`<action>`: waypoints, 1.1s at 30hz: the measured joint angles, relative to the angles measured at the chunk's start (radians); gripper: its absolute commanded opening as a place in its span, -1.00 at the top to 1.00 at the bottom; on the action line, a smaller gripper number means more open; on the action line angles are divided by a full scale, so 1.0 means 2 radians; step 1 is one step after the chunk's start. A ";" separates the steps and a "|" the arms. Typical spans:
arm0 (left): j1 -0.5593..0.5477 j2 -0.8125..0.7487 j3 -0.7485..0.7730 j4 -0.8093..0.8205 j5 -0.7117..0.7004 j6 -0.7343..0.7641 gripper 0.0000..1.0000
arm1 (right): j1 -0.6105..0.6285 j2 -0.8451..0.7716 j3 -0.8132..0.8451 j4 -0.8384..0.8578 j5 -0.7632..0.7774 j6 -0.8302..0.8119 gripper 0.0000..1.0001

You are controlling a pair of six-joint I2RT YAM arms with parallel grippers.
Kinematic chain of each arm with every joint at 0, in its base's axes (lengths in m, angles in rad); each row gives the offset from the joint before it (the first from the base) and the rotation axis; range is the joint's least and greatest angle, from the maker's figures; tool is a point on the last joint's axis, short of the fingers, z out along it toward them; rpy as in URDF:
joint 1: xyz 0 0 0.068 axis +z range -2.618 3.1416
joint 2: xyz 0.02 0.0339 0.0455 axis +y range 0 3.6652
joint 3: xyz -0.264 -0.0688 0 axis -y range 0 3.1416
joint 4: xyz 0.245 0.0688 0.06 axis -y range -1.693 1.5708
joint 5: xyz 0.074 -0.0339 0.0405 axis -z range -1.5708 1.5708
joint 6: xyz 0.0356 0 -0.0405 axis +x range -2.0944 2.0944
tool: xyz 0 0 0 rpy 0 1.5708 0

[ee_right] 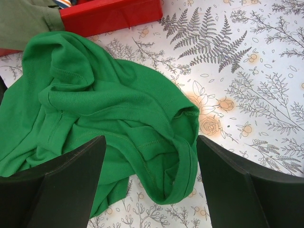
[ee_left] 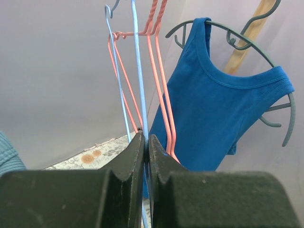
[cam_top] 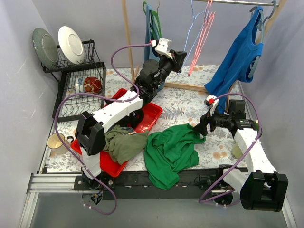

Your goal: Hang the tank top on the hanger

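Note:
The emerald-green tank top [cam_top: 168,152] lies crumpled on the flowered table near the front edge, partly hanging over it. My right gripper [cam_top: 202,127] hovers just above its right edge. In the right wrist view this gripper [ee_right: 151,142] is open, its fingers standing either side of a folded hem of the tank top [ee_right: 95,109] without gripping it. The light-blue hanger [cam_top: 190,33] hangs from the rail at the back. My left gripper [cam_top: 183,59] is raised to it, and in the left wrist view the gripper [ee_left: 146,140] is shut on the hanger's [ee_left: 138,71] thin blue wire.
Pink hangers [cam_top: 204,33] hang right beside the blue one. A royal blue top [cam_top: 240,57] hangs on a grey hanger to the right. A red tray [cam_top: 149,116] and an olive garment [cam_top: 124,145] lie left of the tank top. A dish rack [cam_top: 78,80] and a mug [cam_top: 57,142] stand at far left.

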 measured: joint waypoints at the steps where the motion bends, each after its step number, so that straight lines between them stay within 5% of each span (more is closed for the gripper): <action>1: 0.000 0.000 -0.005 0.007 -0.001 0.002 1.00 | 0.000 0.001 0.000 0.000 0.000 0.000 -0.70; 33: -0.015 0.035 0.023 0.047 -0.049 0.048 1.00 | 0.000 0.007 0.000 -0.011 0.000 -0.004 -0.70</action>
